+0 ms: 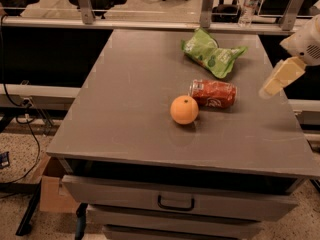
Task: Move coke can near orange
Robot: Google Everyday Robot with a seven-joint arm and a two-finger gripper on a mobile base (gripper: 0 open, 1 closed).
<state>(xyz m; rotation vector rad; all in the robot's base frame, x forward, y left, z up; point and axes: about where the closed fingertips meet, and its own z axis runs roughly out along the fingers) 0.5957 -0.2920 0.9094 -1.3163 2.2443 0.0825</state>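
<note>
The coke can (pixel 213 94), red with white lettering, lies on its side on the grey table (pixel 130 99), just right of and slightly behind the orange. The orange (pixel 184 109) sits near the table's middle, almost touching the can's left end. My gripper (pixel 274 82) hangs off the white arm at the right edge of the view, over the table's right edge. It is well clear of the can, to its right, and holds nothing that I can see.
A green chip bag (pixel 212 54) lies behind the can. A water bottle (pixel 246 6) stands on the ledge beyond the table. Drawers with a handle (pixel 176 203) are below the tabletop. A cardboard box (pixel 50 189) and cables lie on the floor at left.
</note>
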